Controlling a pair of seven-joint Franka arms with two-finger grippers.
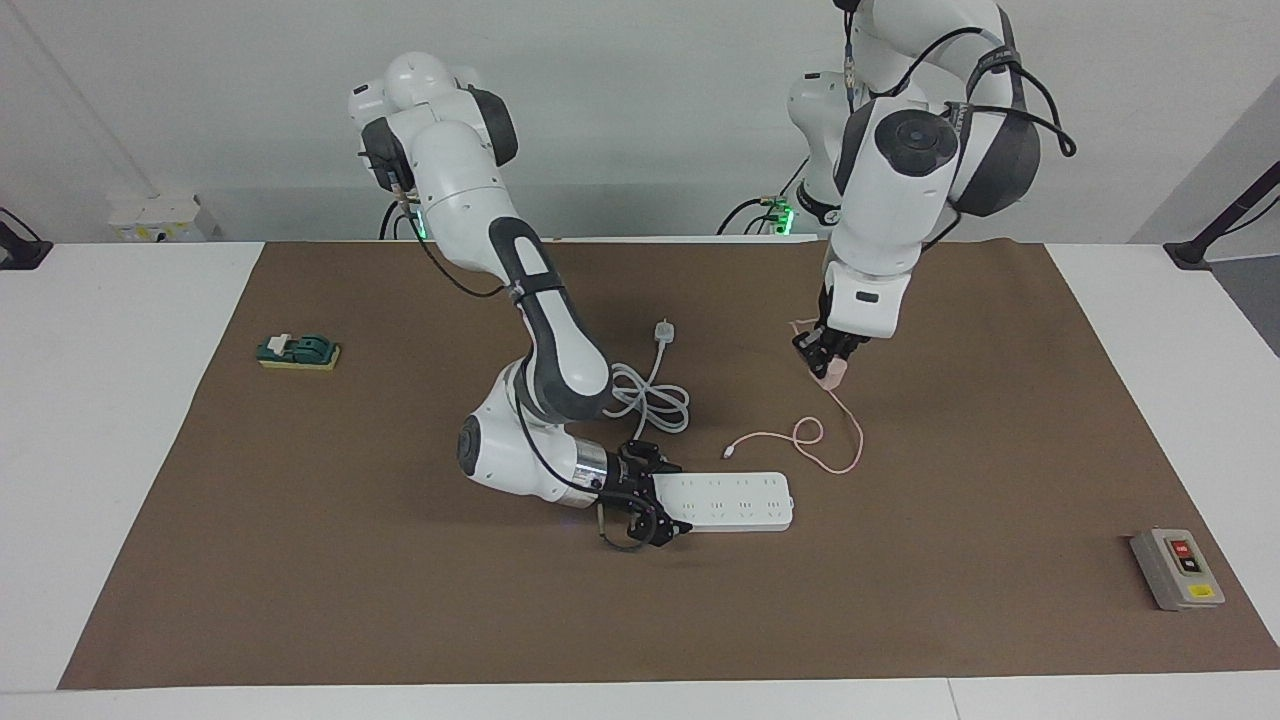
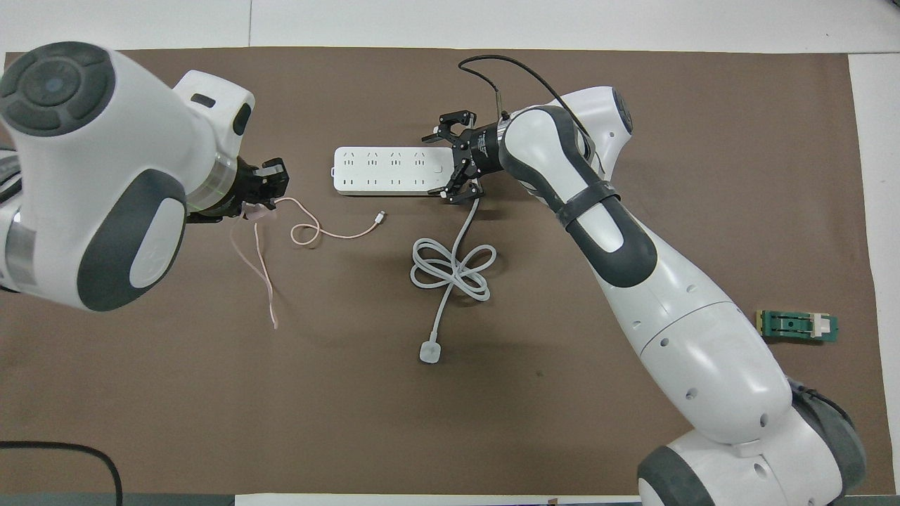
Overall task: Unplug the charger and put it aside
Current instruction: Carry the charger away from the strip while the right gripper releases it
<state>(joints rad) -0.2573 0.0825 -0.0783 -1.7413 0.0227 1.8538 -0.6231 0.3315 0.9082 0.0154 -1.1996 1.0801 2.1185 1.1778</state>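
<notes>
My left gripper is shut on the small pale pink charger and holds it well above the brown mat, toward the left arm's end, apart from the white power strip. The charger's thin pink cable trails on the mat in a loop to its free end. In the overhead view the cable end lies beside the strip. My right gripper is open and low, its fingers straddling the strip's cord end; it also shows in the overhead view.
The strip's thick white cord lies coiled nearer the robots, ending in a white plug. A green switch on a yellow block sits toward the right arm's end. A grey switch box sits at the mat's corner toward the left arm's end.
</notes>
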